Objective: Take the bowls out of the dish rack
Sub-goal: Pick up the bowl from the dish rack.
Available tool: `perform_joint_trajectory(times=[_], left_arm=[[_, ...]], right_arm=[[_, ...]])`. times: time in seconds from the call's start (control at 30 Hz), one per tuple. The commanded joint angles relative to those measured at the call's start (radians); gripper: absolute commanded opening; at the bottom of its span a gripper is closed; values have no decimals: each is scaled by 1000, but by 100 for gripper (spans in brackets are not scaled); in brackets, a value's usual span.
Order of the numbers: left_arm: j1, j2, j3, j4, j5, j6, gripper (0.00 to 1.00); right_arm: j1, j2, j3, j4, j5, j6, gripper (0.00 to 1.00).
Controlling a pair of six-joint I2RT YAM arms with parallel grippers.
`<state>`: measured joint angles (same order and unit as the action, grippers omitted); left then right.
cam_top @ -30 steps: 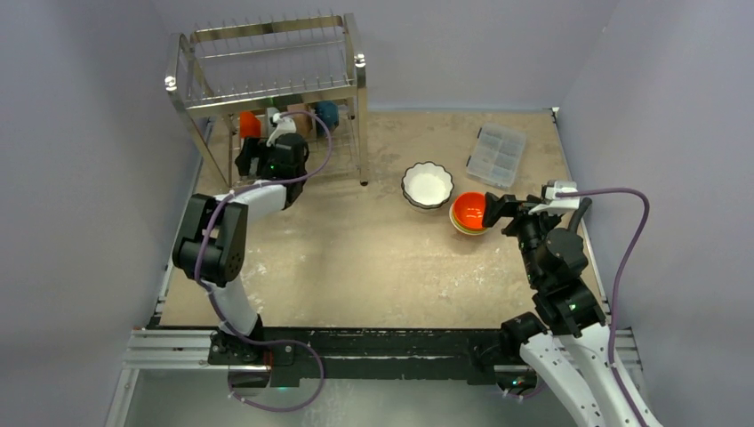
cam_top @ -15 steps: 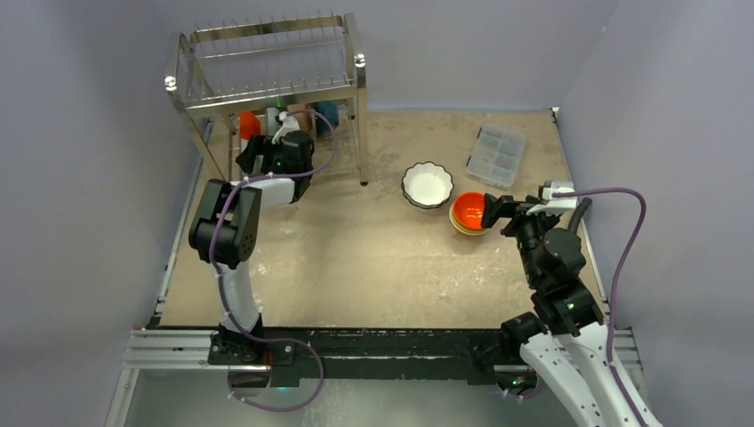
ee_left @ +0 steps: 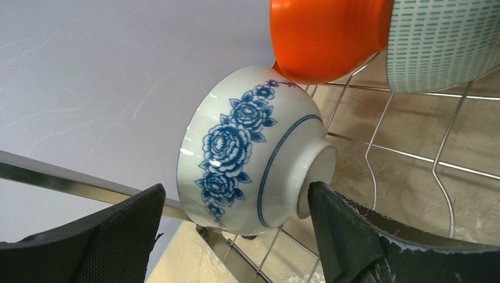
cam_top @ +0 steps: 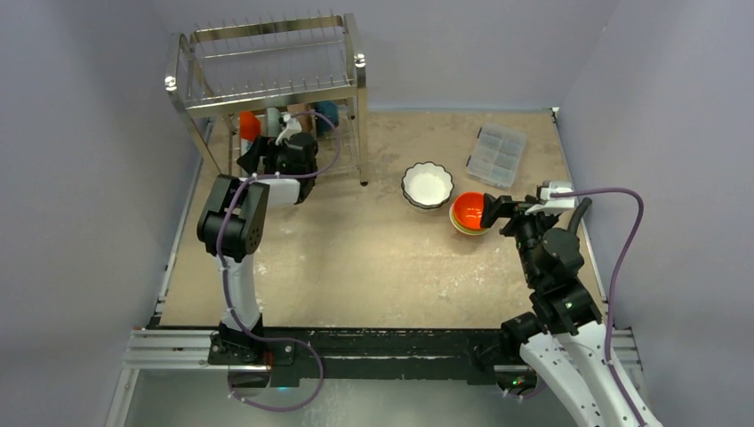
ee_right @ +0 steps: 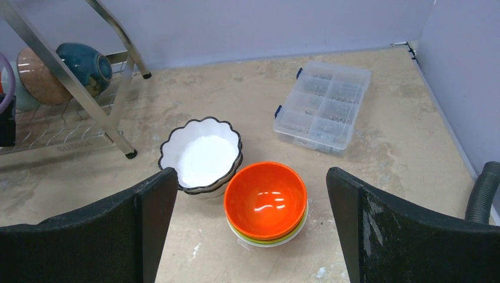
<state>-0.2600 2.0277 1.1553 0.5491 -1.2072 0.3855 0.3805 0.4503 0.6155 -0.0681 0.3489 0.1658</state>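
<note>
Step in hand: grasping a bowl. The left end effector point(ee_left: 236, 191), jaws wide open, straddles a blue-flowered bowl point(ee_left: 247, 153) on the rack's point(cam_top: 267, 53) lower tier, at the worktop's point(cam_top: 356, 258) far-left corner. The bowl lies on its side, axis across the gap, foot seemingly touching one finger. Next: close, then lift clear of the wires.
</note>
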Motion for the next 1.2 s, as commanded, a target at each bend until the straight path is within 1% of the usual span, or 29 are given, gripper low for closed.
perform_joint_trajectory(times=[0.0,0.1,0.33,0.43,0.67,0.87,1.17], left_arm=[[-13,25,43,79,-46,49,88],[-18,38,50,97,-56,74,88],[-18,50,58,109,-59,90,83],[-18,44,57,113,-58,88,83],[-15,28,61,73,-19,38,83],[-5,38,63,57,-19,20,83],[10,4,54,-13,28,-67,83]], right_arm=[[6,-6,-7,47,-5,-21,99],[6,-8,-8,50,-8,-21,99],[6,-8,-11,53,-11,-25,99],[6,-8,-13,53,-13,-26,99],[6,-6,-13,54,-14,-26,98],[6,-6,-14,56,-13,-25,99],[6,-5,-16,56,-16,-27,99]])
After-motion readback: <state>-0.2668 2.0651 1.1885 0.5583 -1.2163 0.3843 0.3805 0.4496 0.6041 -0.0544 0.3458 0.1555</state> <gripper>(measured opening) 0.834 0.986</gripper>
